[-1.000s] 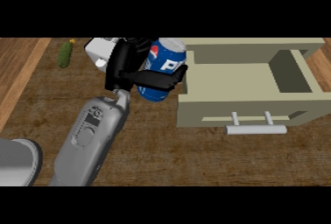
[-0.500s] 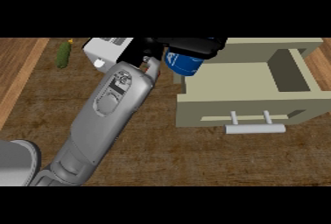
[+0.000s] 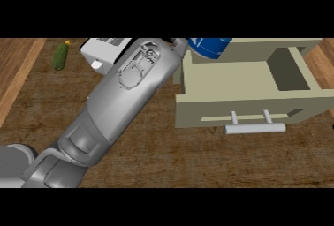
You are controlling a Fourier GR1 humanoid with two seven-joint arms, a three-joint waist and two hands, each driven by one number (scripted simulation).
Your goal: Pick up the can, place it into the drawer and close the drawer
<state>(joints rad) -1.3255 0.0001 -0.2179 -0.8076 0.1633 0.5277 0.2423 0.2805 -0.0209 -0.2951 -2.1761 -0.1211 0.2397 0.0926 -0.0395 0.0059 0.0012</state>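
Change noted over the last second: the can (image 3: 210,47) has been carried from a spot left of the drawer, up and to the right. It is now seen at the upper edge of the head view, by the back-left corner of the drawer (image 3: 195,88). Only its lower blue part is shown.

- The left forearm (image 3: 124,101) has been stretched further across the worktop (image 3: 195,163), from lower left toward the drawer's back.
- The left hand (image 3: 178,42) is almost wholly cut off by the upper edge. Whether it is clenched round the can or has released it cannot be told.
- The right hand is not seen.
- The drawer has stayed pulled out, its cavity bare and its handle (image 3: 255,128) facing the robot.
- The cucumber (image 3: 61,56) and the white box (image 3: 104,49) have not been moved.

Judgement: the transport step is nearly done, but the can is not yet lowered inside. Whether it hangs over the cavity or over the back wall cannot be settled. Lowering and release are judged to come next, then a push on the handle to close the drawer. The side wall could be clipped on the way down.
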